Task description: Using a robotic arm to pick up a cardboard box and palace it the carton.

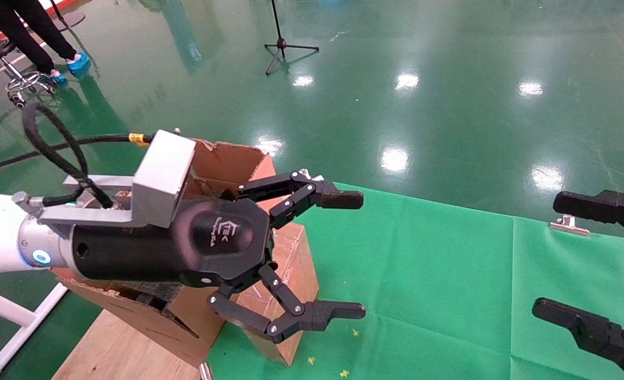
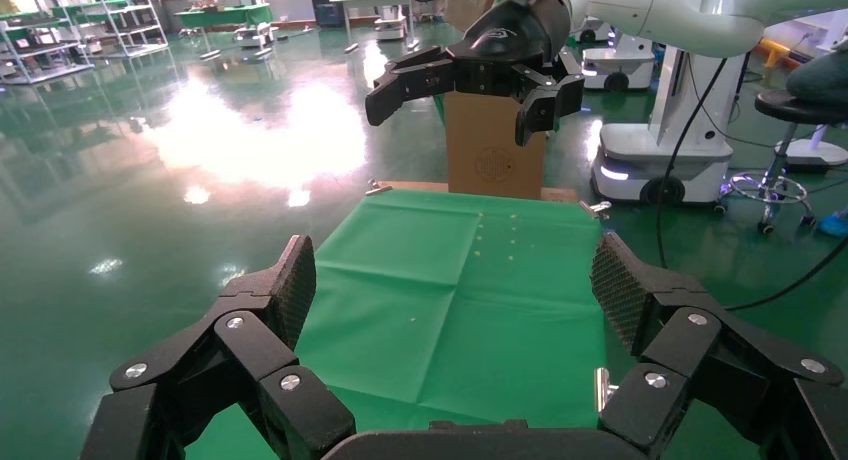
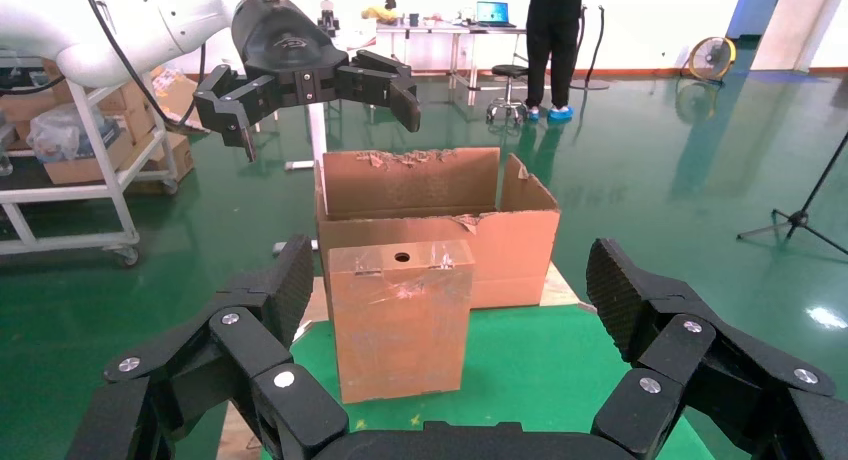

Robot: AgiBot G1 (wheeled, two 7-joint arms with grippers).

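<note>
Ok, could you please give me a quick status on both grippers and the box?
Left gripper open, above cardboard box. Right gripper open, empty, off to the side. Box upright on green cloth, against carton. Nothing blocking.

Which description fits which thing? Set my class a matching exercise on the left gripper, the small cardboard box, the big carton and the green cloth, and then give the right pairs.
Things:
1. left gripper
2. cardboard box
3. carton
4. green cloth

Descriptions:
a. top open, with ragged torn flaps
b. spread out flat
c. fingers wide apart, holding nothing
d. taped shut, standing upright

Pairs: 1-c, 2-d, 3-a, 4-b
</note>
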